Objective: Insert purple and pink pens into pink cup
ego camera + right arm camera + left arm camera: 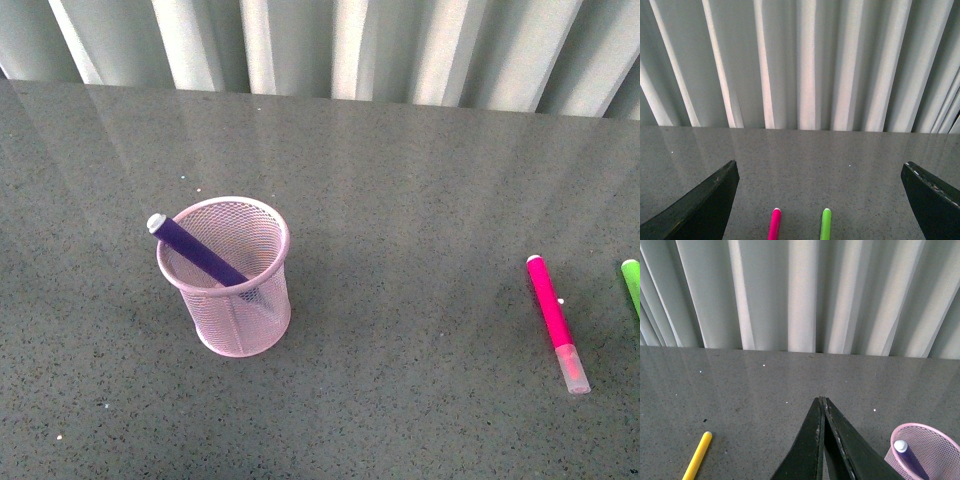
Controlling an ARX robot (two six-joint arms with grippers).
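pink pen (775,224) lies ahead between wide-apart right jaws, long axis pointing away from them; left jaws together, farther off.

purple pen (201,252) leaning in pink cup (236,325) | pink pen (553,312) flat, apparently capped

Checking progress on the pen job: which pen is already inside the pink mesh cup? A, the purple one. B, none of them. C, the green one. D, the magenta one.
A: the purple pen leans inside the pink cup, while the magenta pen lies flat on the table.
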